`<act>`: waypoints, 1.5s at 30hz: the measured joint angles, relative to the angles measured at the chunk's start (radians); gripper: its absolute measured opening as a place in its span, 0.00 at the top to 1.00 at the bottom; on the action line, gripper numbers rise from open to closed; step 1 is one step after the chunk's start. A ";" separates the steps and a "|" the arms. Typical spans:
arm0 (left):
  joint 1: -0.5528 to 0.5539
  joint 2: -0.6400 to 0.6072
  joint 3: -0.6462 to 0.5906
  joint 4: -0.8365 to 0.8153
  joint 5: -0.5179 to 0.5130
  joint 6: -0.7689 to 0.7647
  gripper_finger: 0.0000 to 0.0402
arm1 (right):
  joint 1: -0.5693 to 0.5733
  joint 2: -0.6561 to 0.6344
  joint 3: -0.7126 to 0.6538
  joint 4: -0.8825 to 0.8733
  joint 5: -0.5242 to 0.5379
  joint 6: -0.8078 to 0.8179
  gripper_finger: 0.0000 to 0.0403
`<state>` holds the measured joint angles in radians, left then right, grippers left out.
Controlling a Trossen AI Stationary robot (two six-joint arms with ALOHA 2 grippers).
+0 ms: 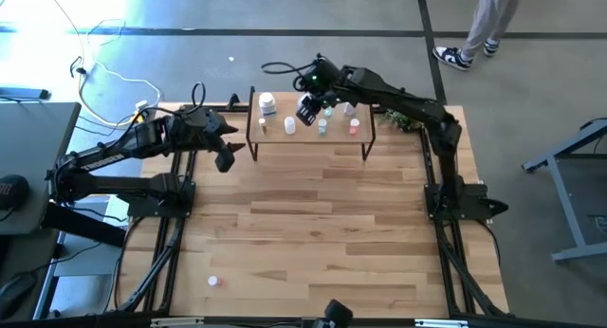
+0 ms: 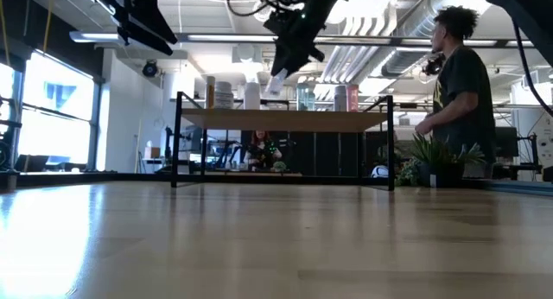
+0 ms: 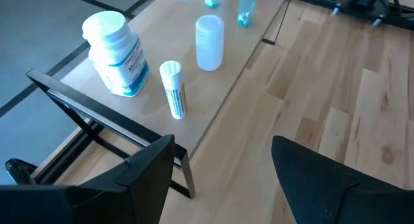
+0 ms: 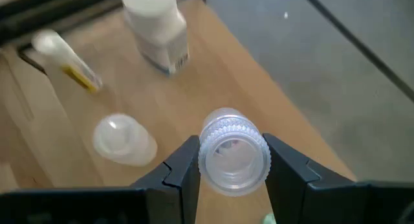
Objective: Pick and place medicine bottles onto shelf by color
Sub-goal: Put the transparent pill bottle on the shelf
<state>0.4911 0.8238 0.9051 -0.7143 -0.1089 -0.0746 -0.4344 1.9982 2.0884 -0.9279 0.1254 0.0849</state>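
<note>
High view: several bottles (image 1: pixel 268 104) on shelf (image 1: pixel 308 140); one at tabletop 7 o'clock (image 1: pixel 213 282) left.
Right pincer (image 4: pixel 226 169): pinching clear bottle (image 4: pixel 233 153) above shelf.
Left pincer (image 3: pixel 220 166): spread, idle.

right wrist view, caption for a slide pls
Right pincer shut on a clear ribbed-cap bottle above the shelf.

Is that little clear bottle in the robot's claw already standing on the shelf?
No. The right gripper holds the clear bottle between its fingers, above the shelf.
</note>
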 joint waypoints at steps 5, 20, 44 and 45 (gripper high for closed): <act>0.007 0.000 0.000 0.000 0.000 0.000 0.38 | -0.003 0.025 0.000 -0.059 -0.031 0.010 0.70; 0.006 0.000 0.000 0.000 0.001 0.000 0.38 | 0.002 0.026 0.000 -0.157 -0.076 0.023 0.70; 0.006 0.001 0.000 -0.005 0.003 0.016 0.38 | 0.051 0.049 -0.001 -0.166 -0.066 0.048 0.70; 0.006 0.001 0.000 -0.004 0.003 0.016 0.38 | 0.051 0.049 -0.001 -0.166 -0.065 0.048 0.70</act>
<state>0.4973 0.8246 0.9051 -0.7188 -0.1062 -0.0589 -0.3832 2.0472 2.0872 -1.0938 0.0605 0.1333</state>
